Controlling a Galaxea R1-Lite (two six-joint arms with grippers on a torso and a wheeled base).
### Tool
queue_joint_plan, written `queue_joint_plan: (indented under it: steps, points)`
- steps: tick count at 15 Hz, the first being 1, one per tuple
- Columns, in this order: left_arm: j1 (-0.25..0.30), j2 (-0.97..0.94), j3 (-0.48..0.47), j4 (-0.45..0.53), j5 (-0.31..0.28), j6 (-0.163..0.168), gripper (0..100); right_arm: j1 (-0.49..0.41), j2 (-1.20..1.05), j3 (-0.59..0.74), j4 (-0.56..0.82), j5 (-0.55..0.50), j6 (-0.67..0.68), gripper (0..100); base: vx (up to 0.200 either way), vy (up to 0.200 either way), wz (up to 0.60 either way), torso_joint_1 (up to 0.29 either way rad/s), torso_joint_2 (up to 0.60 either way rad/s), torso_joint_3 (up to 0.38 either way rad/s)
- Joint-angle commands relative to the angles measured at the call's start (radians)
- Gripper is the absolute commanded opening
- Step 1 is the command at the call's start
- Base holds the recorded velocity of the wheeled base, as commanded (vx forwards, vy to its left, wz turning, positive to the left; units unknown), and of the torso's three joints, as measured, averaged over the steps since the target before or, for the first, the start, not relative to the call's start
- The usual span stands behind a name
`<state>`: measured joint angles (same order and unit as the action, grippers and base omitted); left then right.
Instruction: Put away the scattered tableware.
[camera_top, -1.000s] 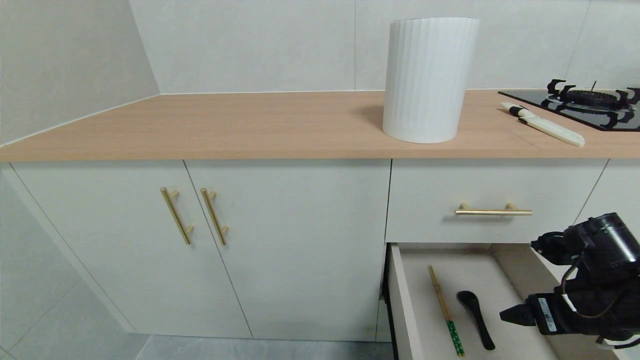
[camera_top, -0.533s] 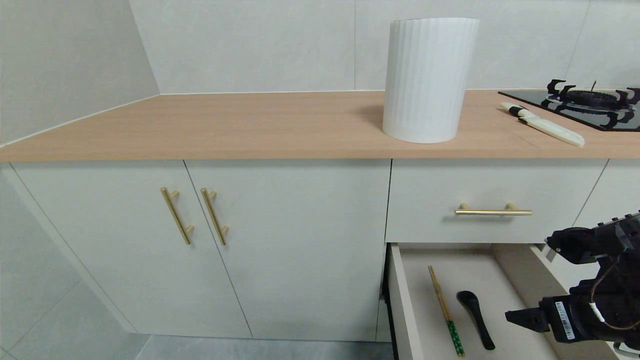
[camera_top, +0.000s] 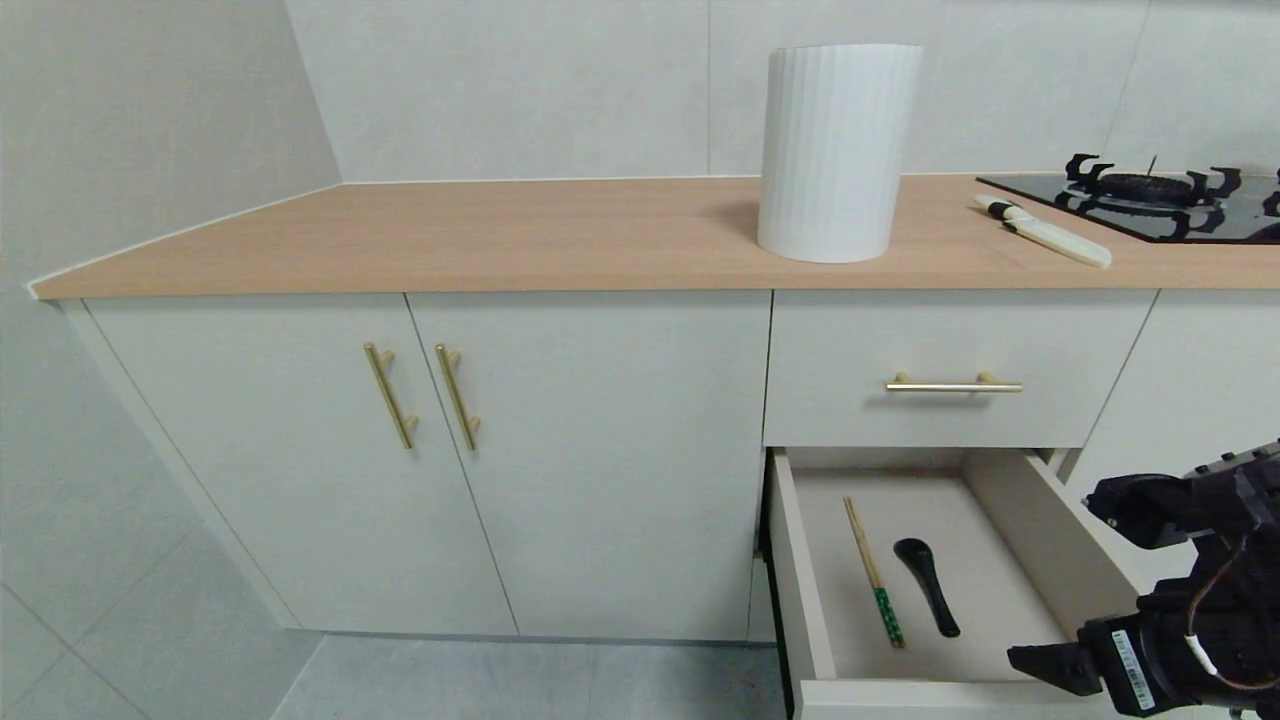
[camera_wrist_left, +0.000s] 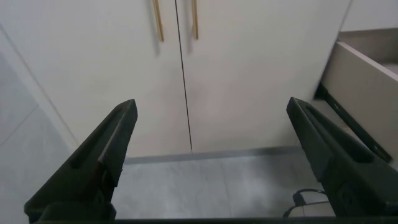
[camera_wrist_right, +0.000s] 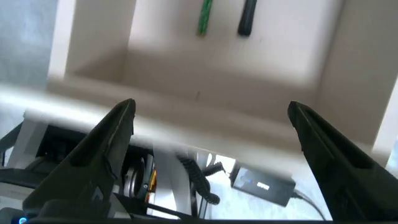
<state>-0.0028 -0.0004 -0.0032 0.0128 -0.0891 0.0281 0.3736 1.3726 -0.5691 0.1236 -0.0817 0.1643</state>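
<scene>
My right tool (camera_wrist_right: 210, 118) is open and holds nothing. It hangs low at the front lip of the pulled-out drawer (camera_top: 800, 560), with the fingers spread wide over the lip. My left tool (camera_wrist_left: 211, 118) is open and empty too, down low and facing the cupboard doors (camera_wrist_left: 186, 74), well away from anything that needs moving.

Inside the drawer the chopsticks (camera_top: 872, 570) and the black spoon (camera_top: 927, 587) lie side by side, close but apart, both running from the back toward the front. I take those two as put away.

The piece left out looks to be the knife (camera_top: 1045, 231). It lies flat on the counter (camera_top: 500, 235) between the white ribbed container (camera_top: 835, 150) and the stove (camera_top: 1140, 200), touching neither. Its long axis runs on a slant, with the dark-banded handle end farther back and nearer the container and the pale blade end pointing toward the counter's front edge and the stove.

From my right tool the knife is up and away, above the closed upper drawer (camera_top: 953, 385) and a little toward my right. My right arm is plainly the nearer one. To take the knife I expect I must lift that tool clear of the open drawer, bring it over the counter and turn the fingers across the slanted axis, closing on the handle, not the blade.
</scene>
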Motion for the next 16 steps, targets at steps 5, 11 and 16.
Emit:
queue_joint_plan:
  steps: [5,11,16]
  points:
    - [0.000,0.000,0.000,0.001,0.000,0.001,100,0.080,0.011,0.031,-0.001,-0.020,0.000,100,0.000,0.000,0.00,0.000,0.00,0.000]
    - [0.000,0.000,0.000,0.001,0.000,0.000,100,0.206,0.054,0.087,-0.002,-0.052,0.001,100,0.000,0.000,0.00,0.000,0.00,0.000]
    - [0.000,0.000,0.000,0.000,0.000,0.000,100,0.212,0.183,0.080,-0.019,-0.090,0.018,100,0.000,0.000,0.00,0.000,0.00,0.000]
